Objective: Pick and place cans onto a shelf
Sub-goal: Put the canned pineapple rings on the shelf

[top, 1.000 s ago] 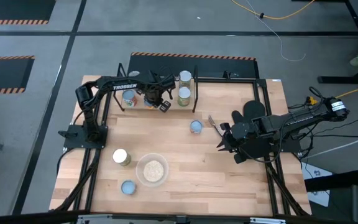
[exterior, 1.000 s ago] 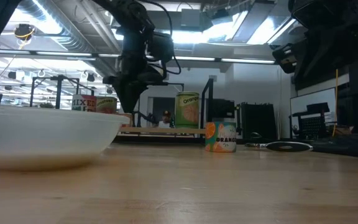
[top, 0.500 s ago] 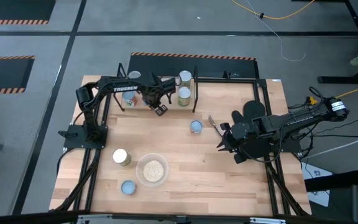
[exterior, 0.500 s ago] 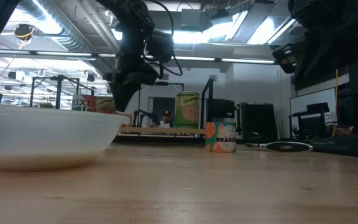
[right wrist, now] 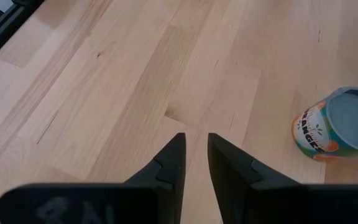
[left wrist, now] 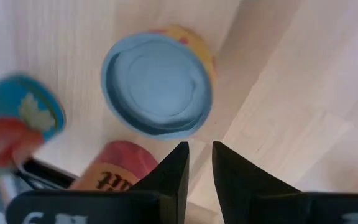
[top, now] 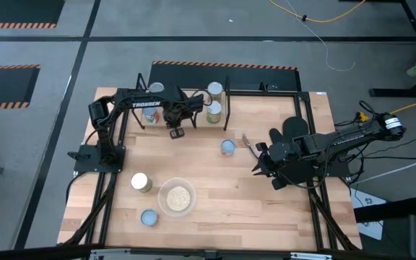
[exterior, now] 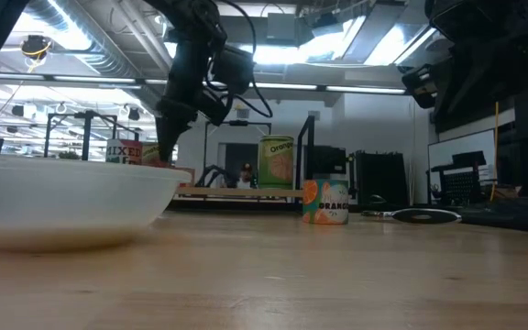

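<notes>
Left gripper (top: 177, 132): positioned at the front edge of the shelf (top: 193, 108), fingers nearly closed and holding nothing. A blue-topped can (left wrist: 157, 92) stands on the shelf board just beyond the fingertips. Right gripper (top: 257, 160): parked over the tabletop (top: 266, 209), fingers nearly closed, empty; an orange-labelled can (right wrist: 335, 124) stands nearby. A bowl (exterior: 62, 197) blocks much of the low view. The label of a red can (left wrist: 114, 168) is cut off.
</notes>
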Action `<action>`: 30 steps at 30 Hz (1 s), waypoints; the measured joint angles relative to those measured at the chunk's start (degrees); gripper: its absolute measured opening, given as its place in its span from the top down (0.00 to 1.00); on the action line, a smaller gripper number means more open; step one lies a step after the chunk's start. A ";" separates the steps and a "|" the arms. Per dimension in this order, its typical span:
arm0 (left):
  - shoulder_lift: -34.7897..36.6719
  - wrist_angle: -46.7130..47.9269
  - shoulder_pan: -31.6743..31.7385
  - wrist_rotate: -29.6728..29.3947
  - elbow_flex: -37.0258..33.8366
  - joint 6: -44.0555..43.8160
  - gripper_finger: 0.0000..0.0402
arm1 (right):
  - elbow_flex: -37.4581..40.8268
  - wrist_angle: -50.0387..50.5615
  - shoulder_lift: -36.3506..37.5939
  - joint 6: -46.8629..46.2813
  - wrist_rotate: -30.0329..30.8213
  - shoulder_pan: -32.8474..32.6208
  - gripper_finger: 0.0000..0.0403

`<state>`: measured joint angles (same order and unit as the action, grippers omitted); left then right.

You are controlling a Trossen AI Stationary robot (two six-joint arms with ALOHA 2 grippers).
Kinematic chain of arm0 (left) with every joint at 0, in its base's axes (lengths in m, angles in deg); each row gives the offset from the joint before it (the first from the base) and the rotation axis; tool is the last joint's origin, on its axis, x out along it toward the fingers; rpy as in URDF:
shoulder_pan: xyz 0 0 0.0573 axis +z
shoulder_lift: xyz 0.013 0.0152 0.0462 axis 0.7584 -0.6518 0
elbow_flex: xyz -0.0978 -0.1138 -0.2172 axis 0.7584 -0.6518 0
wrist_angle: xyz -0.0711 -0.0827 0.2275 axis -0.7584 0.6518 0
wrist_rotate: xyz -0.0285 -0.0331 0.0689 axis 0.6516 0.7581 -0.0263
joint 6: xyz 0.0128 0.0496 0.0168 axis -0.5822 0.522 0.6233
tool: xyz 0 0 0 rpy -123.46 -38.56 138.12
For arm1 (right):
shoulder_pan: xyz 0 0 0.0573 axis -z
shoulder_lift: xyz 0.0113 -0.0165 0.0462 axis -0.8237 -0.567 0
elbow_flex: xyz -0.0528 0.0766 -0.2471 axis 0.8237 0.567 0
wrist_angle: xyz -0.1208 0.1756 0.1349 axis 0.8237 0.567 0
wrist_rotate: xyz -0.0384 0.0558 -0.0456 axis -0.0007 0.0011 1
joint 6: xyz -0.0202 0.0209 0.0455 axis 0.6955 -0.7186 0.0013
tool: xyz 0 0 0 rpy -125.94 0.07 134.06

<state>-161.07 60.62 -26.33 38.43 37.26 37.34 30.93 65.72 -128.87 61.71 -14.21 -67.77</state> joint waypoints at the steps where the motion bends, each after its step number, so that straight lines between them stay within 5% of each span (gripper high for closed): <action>1: 0.00 0.00 -0.18 0.00 0.00 2.15 0.84 | 0.00 0.00 0.01 0.00 0.00 0.00 0.82; 6: 0.00 -0.02 -0.71 -0.40 0.00 8.98 0.84 | 0.00 0.00 0.00 -0.07 0.00 0.01 0.82; 30: -0.09 -7.94 -0.69 -2.39 -3.85 9.14 0.84 | 0.00 0.00 0.00 0.07 0.02 0.00 0.82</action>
<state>-161.16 52.68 -27.02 36.04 33.42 46.48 30.93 65.72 -128.87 61.77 -14.19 -67.77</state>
